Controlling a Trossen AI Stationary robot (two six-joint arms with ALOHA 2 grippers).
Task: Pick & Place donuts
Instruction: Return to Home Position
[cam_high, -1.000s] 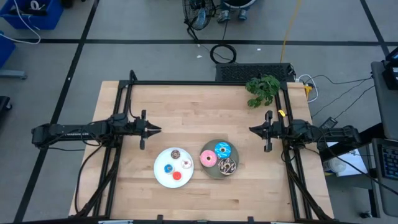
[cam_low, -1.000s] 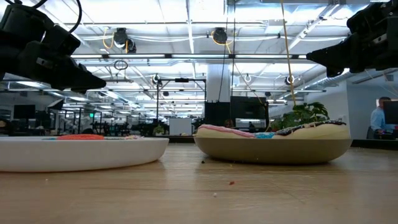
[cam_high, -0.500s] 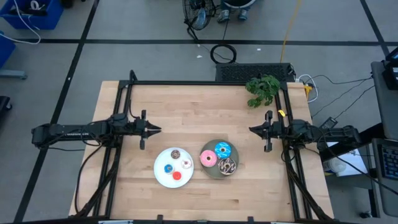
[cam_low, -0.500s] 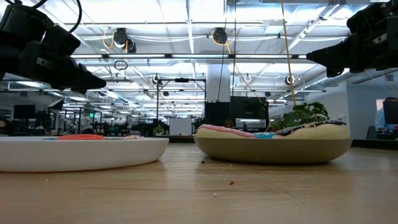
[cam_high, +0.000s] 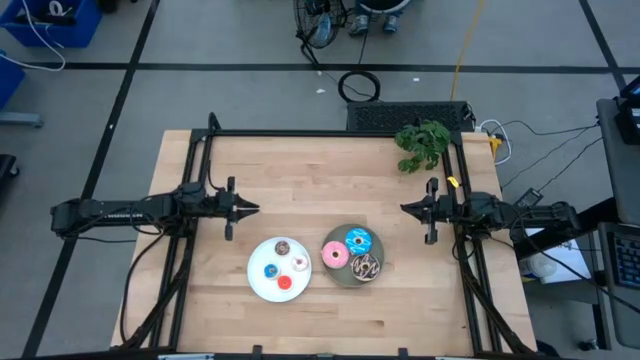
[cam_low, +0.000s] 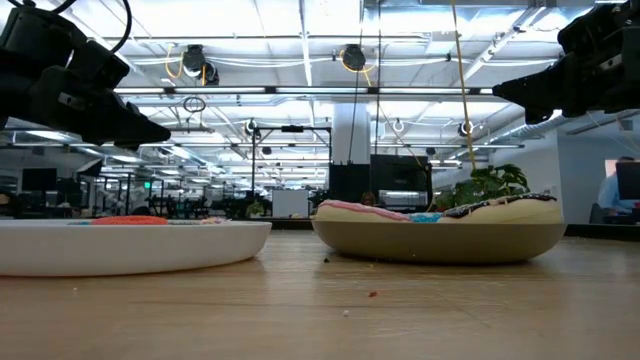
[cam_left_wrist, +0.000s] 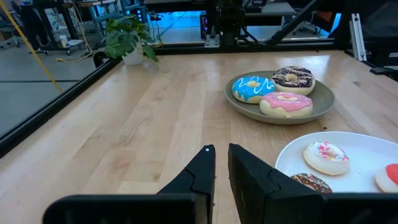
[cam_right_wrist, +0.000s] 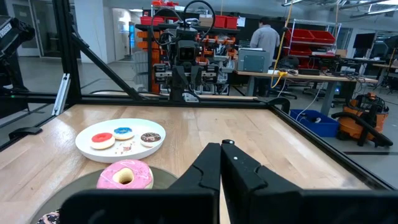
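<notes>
Donuts all plated, none in a gripper. Pink donut, blue sprinkled donut and dark chocolate donut sit flat on the gray plate, packed close together. Tiny brown donut, tiny whitish-pink donut, tiny blue donut and tiny red donut lie on the white plate, the blue and red ones almost touching, the others a little apart. The plates are side by side on the wooden table, rims nearly touching. Left gripper hangs above the table, pointing across at the right gripper; both are level, tips facing, well apart. White plate lies near the left gripper, just past its tips and off to one side; gray plate lies likewise off the right gripper's tips. Neither gripper touches a plate or a donut. Left gripper's fingers are drawn in to a thin slit, empty. Right gripper's fingers are pressed together, empty. Potted plant stands at the table's far corner on the right gripper's side.
</notes>
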